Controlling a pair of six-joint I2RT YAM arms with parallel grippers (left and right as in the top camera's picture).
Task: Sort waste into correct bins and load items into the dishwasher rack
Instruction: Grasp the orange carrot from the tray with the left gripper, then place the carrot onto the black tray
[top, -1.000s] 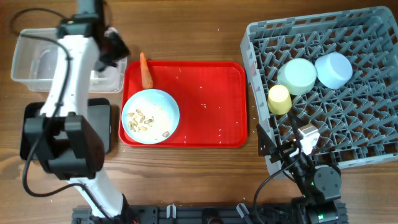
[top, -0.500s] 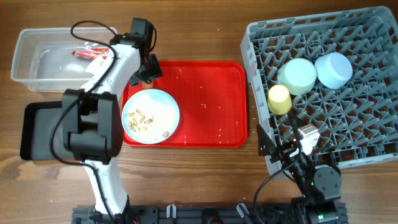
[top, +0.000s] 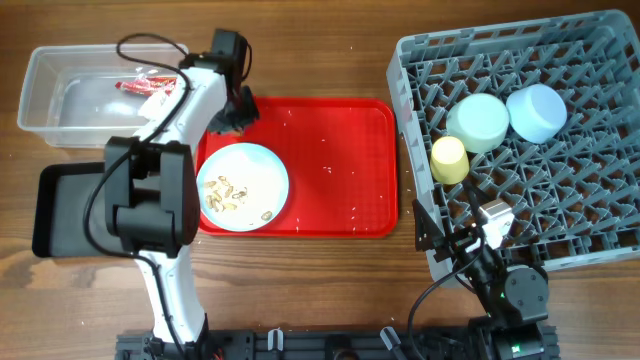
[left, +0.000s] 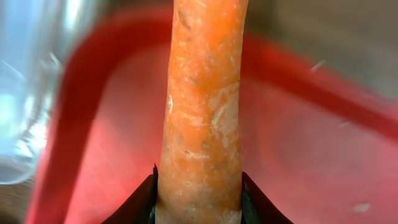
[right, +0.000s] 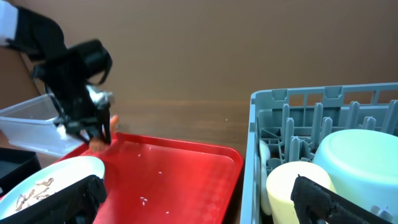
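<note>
Left pincer (left: 198, 200) has swung over and now clasps the carrot (left: 202, 106).

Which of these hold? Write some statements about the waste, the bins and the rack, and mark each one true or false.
1. The carrot sits between the fingers of the left tool. True.
2. The red wrapper lies in the black tray. False: it lies in the clear tub.
3. The yellow cup is in the rack. True.
4. The plate with food scraps is in the rack. False: it rests on the red tray.
</note>
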